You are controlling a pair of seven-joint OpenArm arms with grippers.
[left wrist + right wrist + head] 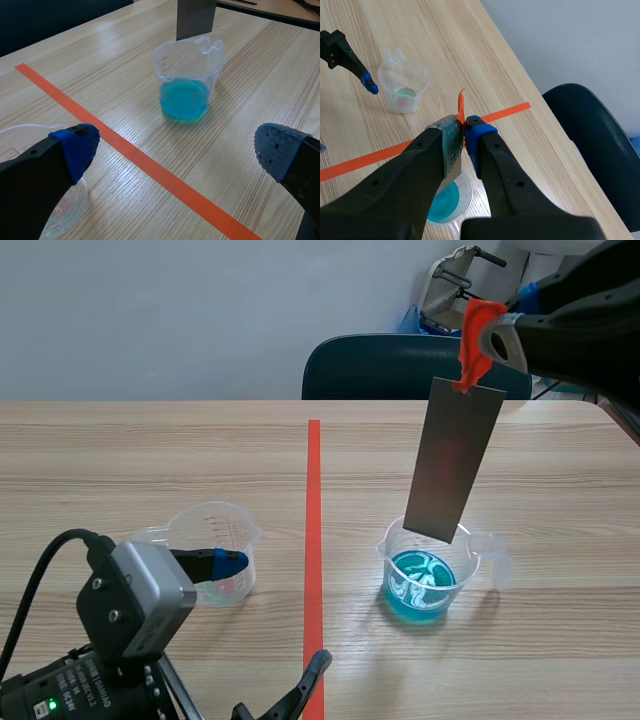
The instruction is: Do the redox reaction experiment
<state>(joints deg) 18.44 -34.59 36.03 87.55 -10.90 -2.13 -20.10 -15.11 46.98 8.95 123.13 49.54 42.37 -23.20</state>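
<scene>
Above the cup of blue liquid [170, 65] on the bench [150, 460], the right claw [462, 132] pinches a metal strip [455, 465] by its orange tab [478, 340]; the left claw [177, 147], spread wide, sits beside a clear cup [215, 530].

Two clear beakers stand on the bench [150, 460]: the blue-filled beaker [428, 580] and, at its 9 o'clock, the near-empty beaker [215, 558]. One grey metal strip [455, 460], with one orange tab [476, 338] on it. One dark chair [370, 365] at 12 o'clock. Two hands: left hand [177, 147], right hand [463, 131].
</scene>
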